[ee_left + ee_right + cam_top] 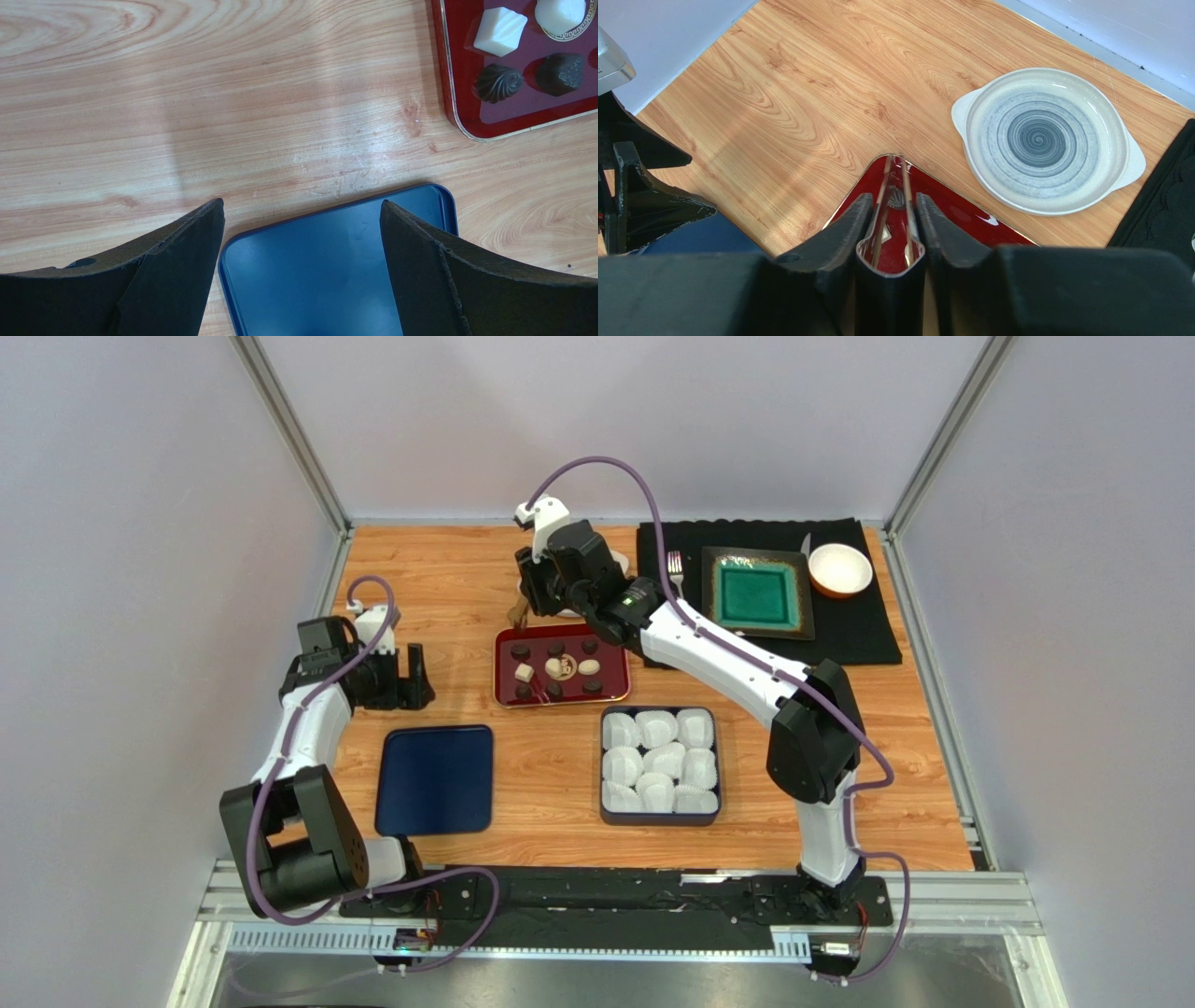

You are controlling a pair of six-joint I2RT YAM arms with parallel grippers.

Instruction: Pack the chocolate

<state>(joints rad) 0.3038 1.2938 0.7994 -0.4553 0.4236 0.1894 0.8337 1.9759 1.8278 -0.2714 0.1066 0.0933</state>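
From above, the chocolate (557, 647) sits in a shallow red tray (615, 655) near the middle of the wooden table (449, 588). The pieces are small and set in rows, mostly dark brown rounds with a couple of cream ones among them. Nearer the arms is a dark box (659, 819) filled with crinkled white paper cups (657, 760), and left of it a blue lid (435, 780) lies flat. The right gripper (530, 605) hangs over the tray's far left corner. The left gripper (408, 679) is well left of the tray, by the lid's far edge. A black mat (870, 637) at the far right carries a green plate (758, 595), a fork (675, 567) and a small bowl (839, 570).

The left wrist view has the left gripper (302, 210) with fingers spread wide, holding nothing, over bare wood and the lid's rounded edge. A corner of the tray shows four pieces up close: a white faceted block (500, 30), a white round (559, 14) on a gold-patterned ring, a dark swirled piece (498, 82) and a dark lumpy piece (560, 73).

In the right wrist view, the right gripper (893, 201) has its fingers pressed onto black-handled tongs (891, 245), whose slim tips (nearly touching each other) point over the tray's corner. A pale dish (1046, 140) with a grey spiral lies just beside the tray.
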